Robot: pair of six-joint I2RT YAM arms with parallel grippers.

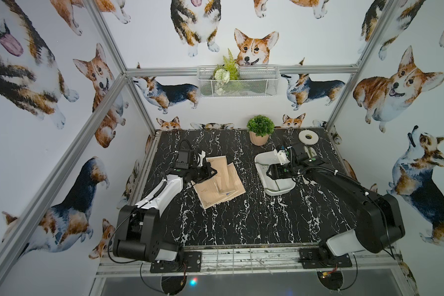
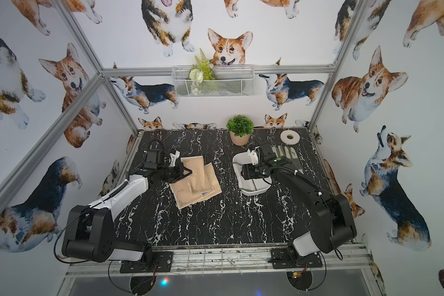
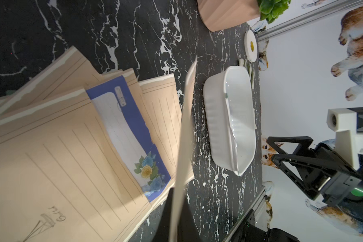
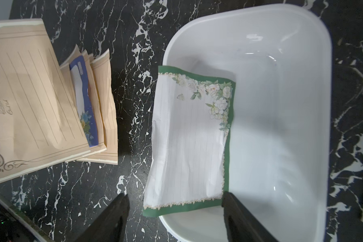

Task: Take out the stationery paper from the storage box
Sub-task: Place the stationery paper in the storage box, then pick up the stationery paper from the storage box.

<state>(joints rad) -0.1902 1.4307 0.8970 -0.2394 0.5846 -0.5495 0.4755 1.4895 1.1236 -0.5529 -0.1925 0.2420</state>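
Several tan ruled sheets of stationery paper (image 1: 219, 185) (image 2: 195, 183) lie fanned on the black marble table, left of centre, with a blue-floral sheet (image 3: 130, 134) (image 4: 82, 98) tucked among them. My left gripper (image 1: 214, 172) (image 3: 177, 201) is shut on one tan sheet (image 3: 187, 117), which shows edge-on above the pile. The white storage box (image 1: 280, 191) (image 2: 254, 191) (image 4: 302, 27) stands to the right. A green-bordered white sheet (image 4: 189, 142) leans in it, draped over its left wall. My right gripper (image 1: 269, 175) (image 4: 174, 196) hangs open over that sheet, one finger outside the box, one inside.
A potted plant (image 1: 260, 128) and a white tape roll (image 1: 308, 137) stand at the back of the table. A grey-and-white glove (image 2: 286, 151) lies to the right of the box, partly under the right arm. A wire-mesh basket (image 1: 237, 82) hangs on the back wall.
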